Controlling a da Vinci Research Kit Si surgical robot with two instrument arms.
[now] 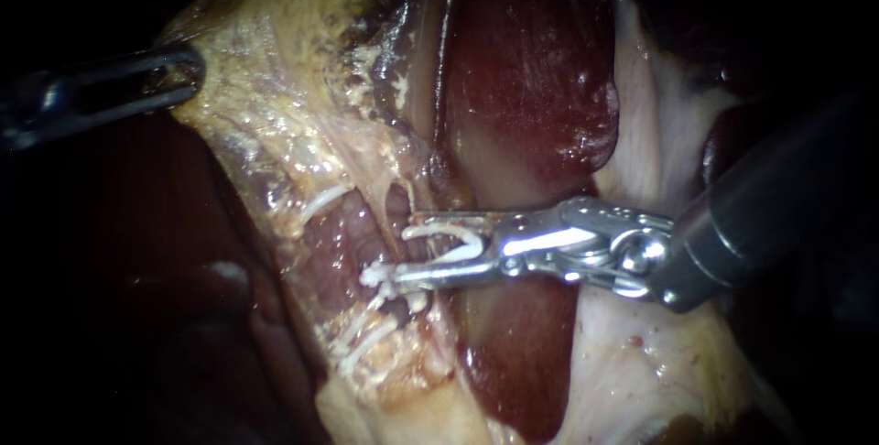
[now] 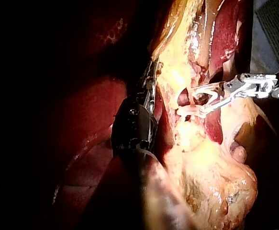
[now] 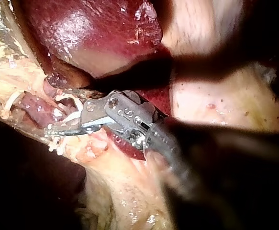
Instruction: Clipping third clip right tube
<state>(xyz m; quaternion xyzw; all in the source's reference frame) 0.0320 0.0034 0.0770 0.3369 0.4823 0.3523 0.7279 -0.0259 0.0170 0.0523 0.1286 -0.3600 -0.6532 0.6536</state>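
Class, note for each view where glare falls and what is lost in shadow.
Endoscope view: glare on the right instrument and its white clip; left instrument shadowed. Left wrist view: the same instrument nearly black. Right wrist view: highlights on the liver.

The left instrument [image 1: 179, 74] is cut off at the frame's left edge, dim and blurred, its tip half sunk in yellow tissue [image 1: 275, 88]. The right instrument [image 1: 394, 248] has a blurred shaft that leaves at the right edge. The clip [image 1: 449, 231] held between its jaws is tiny; what its arms enclose cannot be told.
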